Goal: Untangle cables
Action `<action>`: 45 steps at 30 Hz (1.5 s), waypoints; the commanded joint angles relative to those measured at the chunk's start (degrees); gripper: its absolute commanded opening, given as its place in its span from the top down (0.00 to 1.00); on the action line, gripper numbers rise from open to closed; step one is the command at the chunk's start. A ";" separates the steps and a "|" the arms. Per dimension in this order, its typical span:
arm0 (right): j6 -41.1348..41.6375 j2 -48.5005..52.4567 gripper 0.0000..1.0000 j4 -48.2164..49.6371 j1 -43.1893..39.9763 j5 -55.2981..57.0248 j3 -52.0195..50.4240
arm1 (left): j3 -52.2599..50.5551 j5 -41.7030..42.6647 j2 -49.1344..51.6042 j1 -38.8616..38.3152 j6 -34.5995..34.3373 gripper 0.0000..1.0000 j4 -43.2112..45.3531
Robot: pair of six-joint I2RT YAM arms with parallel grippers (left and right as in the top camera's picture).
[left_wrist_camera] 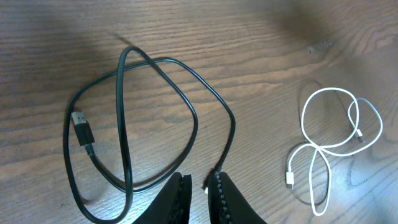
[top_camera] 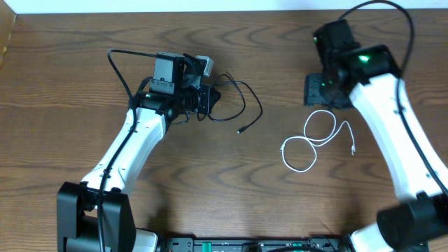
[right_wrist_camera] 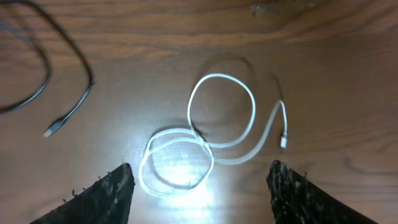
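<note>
Left arm (top_camera: pixel 136 143) was seen stretched from the 7 o'clock corner of the table (top_camera: pixel 231 189) toward its centre. The left gripper (left_wrist_camera: pixel 204 196) was drawn nearly together and held empty above the black cable (left_wrist_camera: pixel 120 124). That cable was spread in loose loops at 3 o'clock of the fingers, seen from overhead. Right arm (top_camera: pixel 392 126) was extended up the 3 o'clock side, with the right gripper (right_wrist_camera: pixel 200 171) held above the wood, its fingers spread wide apart. The white cable (right_wrist_camera: pixel 221 76) was laid in two loops beneath that gripper, at 6 o'clock of it from overhead. It was kept well apart from the black one.
</note>
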 commanded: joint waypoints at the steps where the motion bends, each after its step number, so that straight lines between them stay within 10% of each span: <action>1: 2.32 4.46 0.33 1.42 -0.11 2.38 -0.48 | 0.13 0.44 -0.26 0.02 0.98 0.84 -0.35; 45: -6.69 8.92 0.29 20.57 -8.70 -4.07 -24.50 | -0.20 0.39 -0.26 0.04 4.68 0.84 -4.46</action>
